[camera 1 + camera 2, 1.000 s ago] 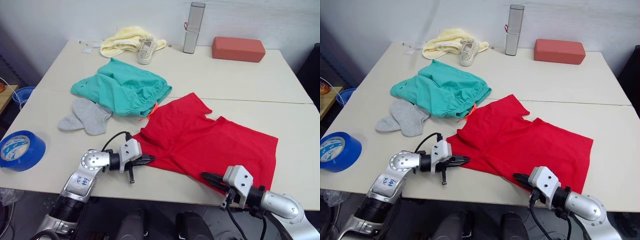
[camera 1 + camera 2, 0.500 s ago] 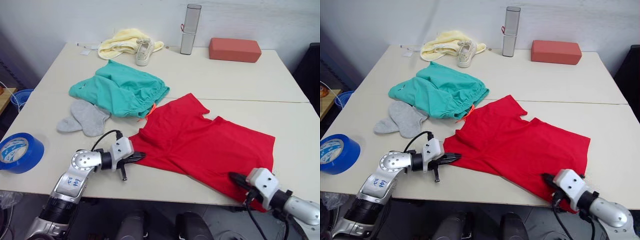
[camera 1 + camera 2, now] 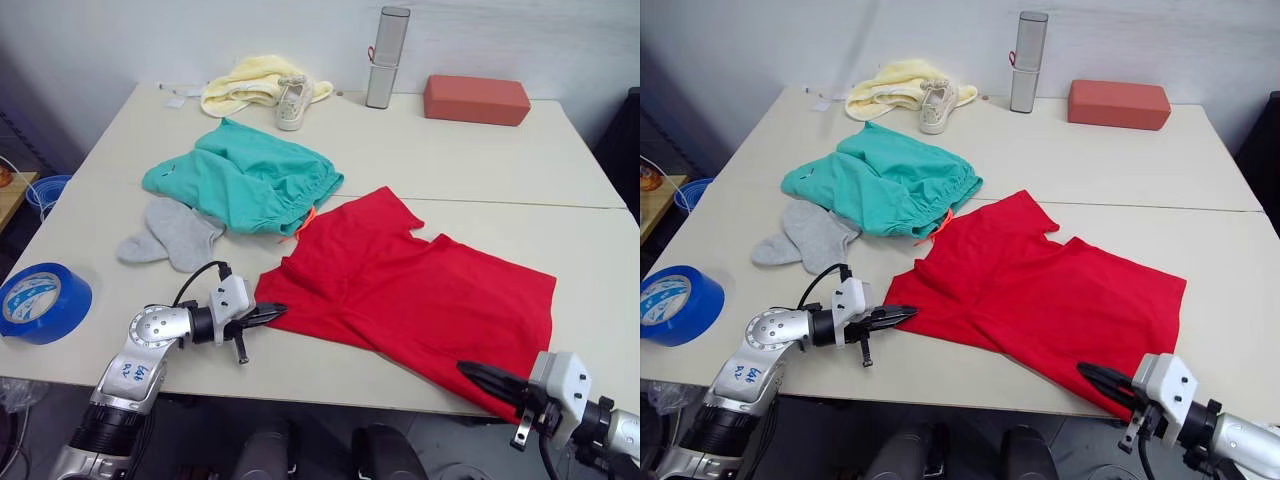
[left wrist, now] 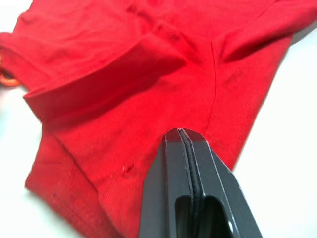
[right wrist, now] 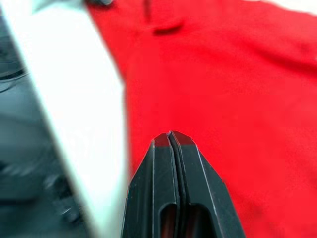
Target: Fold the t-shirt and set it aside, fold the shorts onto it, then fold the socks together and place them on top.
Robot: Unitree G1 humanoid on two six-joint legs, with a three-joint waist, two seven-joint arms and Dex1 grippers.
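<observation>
The red t-shirt lies spread and a little rumpled at the table's front, right of centre. The teal shorts lie bunched behind it to the left. Just in front of the shorts, the grey socks rest side by side. My left gripper is shut, its tips at the t-shirt's near left edge and lying over the fabric in the left wrist view. At the t-shirt's near right hem, by the table's front edge, my right gripper is shut, its fingertips above red cloth.
A blue tape roll sits at the table's front left. Along the back stand a pale yellow cloth, a white shoe, a tall grey cylinder and a reddish box. The table is bare between the box and the t-shirt.
My right gripper has drawn back to the right, from the t-shirt's near middle hem to its near right hem. My left gripper has shifted slightly left. Both stayed shut.
</observation>
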